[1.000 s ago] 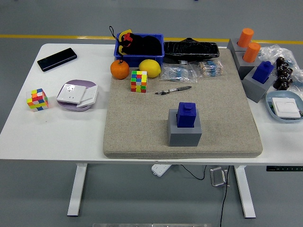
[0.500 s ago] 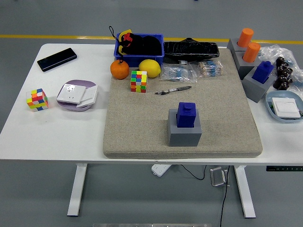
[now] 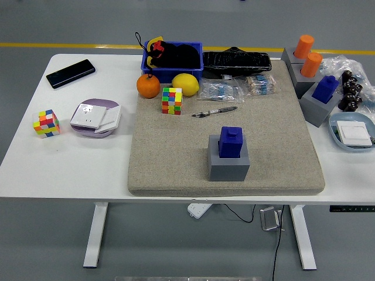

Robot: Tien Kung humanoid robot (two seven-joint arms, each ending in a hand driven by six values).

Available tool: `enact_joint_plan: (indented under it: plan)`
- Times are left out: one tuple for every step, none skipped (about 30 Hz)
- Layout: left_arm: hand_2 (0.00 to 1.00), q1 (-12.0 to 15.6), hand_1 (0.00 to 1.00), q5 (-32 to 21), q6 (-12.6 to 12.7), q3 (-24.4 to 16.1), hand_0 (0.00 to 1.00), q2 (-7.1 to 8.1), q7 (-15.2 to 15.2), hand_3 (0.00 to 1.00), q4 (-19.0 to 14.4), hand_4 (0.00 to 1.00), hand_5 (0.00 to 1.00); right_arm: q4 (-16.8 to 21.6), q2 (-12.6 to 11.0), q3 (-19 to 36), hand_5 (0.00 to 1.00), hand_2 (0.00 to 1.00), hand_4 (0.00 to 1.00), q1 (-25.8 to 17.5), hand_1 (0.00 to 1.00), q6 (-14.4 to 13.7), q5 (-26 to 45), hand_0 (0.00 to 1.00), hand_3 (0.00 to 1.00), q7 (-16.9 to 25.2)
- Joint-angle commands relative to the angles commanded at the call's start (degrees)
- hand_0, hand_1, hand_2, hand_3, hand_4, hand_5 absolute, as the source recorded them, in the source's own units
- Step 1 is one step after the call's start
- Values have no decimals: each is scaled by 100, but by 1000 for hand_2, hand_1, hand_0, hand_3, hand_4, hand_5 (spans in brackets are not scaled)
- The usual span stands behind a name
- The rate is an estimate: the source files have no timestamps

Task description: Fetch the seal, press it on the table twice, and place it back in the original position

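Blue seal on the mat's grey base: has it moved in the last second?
No. The blue seal sits in its grey base at the same spot below the pen. Neither hand is in view.

light: bright, even (overhead) | shadows: soft, short | focus: sharp | glare: mild

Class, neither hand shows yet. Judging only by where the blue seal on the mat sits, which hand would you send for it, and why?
Right, probably. The blue seal sits in its grey holder slightly right of the mat's middle, near the front edge. The pen lies behind it, so nothing blocks that side. The margin is small.
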Motion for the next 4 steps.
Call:
enact_joint_plan:
  plan:
    - [684, -3, 696, 4, 1, -7, 747, 0, -2, 752, -1, 676, 305, 1, -2, 0, 495, 839, 998, -3, 855, 0, 2, 878, 810, 1]
    - [684, -3, 696, 7, 1, -11, 747, 1, -3, 752, -2, 676, 305, 1, -2, 1, 495, 839, 998, -5, 855, 0, 1, 878, 810, 1]
    - [684, -4, 696, 9, 1, -13, 747, 1, -4, 752, -2, 676, 305, 1, -3, 3, 495, 839, 998, -7, 855, -1, 0, 878, 810, 0]
    - [684, -4, 696, 10, 2, -13, 747, 1, -4, 752, -2, 676, 305, 0, -3, 5, 495, 839, 998, -8, 855, -2, 0, 878, 810, 0]
